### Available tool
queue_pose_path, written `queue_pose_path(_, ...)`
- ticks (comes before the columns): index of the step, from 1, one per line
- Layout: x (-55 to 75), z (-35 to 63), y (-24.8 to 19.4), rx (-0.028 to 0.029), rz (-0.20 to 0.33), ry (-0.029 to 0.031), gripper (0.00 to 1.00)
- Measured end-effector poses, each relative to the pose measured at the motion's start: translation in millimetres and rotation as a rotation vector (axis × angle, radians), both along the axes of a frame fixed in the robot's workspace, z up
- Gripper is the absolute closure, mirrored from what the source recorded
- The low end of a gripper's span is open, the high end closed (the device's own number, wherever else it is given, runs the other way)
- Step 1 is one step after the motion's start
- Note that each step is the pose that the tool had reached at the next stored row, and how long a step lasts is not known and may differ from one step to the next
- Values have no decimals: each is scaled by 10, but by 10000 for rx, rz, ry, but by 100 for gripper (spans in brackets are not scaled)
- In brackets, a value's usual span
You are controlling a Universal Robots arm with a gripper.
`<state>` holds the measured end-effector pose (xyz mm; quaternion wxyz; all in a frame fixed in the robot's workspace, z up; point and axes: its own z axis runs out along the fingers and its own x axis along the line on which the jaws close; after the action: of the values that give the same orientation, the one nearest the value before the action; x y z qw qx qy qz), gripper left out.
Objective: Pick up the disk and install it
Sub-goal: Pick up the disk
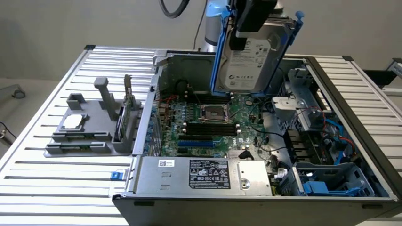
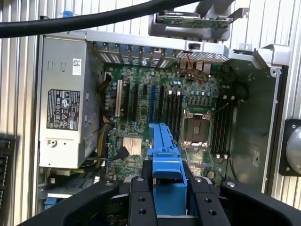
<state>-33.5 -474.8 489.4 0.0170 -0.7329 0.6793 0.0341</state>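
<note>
The disk [image 1: 248, 63], a silver-grey drive with a white label in a bright blue carrier bracket, hangs upright and slightly tilted above the far side of the open computer case [image 1: 146, 117]. My gripper [image 1: 247, 38] is shut on its upper edge from above. In the wrist view the blue bracket [image 2: 164, 162] sits clamped between my two black fingers [image 2: 141, 200], with the motherboard [image 2: 188, 117] below.
A silver power supply box [image 1: 207, 174] with a black-white label lies along the near side of the case. A blue drive bay [image 1: 330, 181] sits at the exterior view's right. A grey fixture [image 1: 88, 127] holding a small silver chip stands outside the case at the exterior view's left. A black cable [image 2: 84, 21] crosses the wrist view.
</note>
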Motion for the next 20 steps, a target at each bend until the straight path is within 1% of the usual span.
queue_pose_path(5,82,0,-123,6,0,0,67)
queue_pose_path(20,426,0,-506,19,0,0,67)
